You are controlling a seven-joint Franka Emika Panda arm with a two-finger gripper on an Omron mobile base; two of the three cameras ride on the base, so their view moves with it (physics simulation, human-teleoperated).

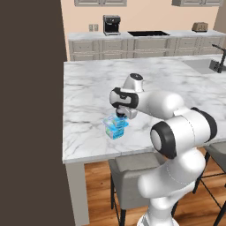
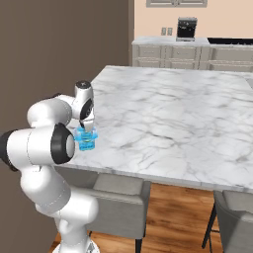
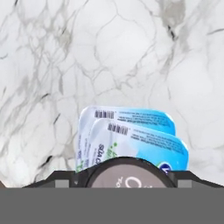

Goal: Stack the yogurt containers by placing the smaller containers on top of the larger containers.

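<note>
The larger container, a light-blue and white yogurt pack [image 1: 115, 128] [image 2: 87, 143] [image 3: 131, 133], lies near the front left edge of the marble island. The smaller container, a round dark cup with a pale lid [image 3: 127, 176] [image 1: 119, 115], sits directly over the pack. It fills the gap between the two dark fingertips. My gripper [image 1: 120, 116] [image 2: 88, 132] [image 3: 127, 180] points straight down and is shut on the cup. I cannot tell whether the cup's base touches the pack's top.
The marble island [image 1: 88, 88] stretches away to the right and back. A sink with a dark faucet [image 1: 218, 62] is at its far right. Grey stools [image 1: 132, 170] stand under the front edge. A dark wall [image 1: 31, 110] rises at the left.
</note>
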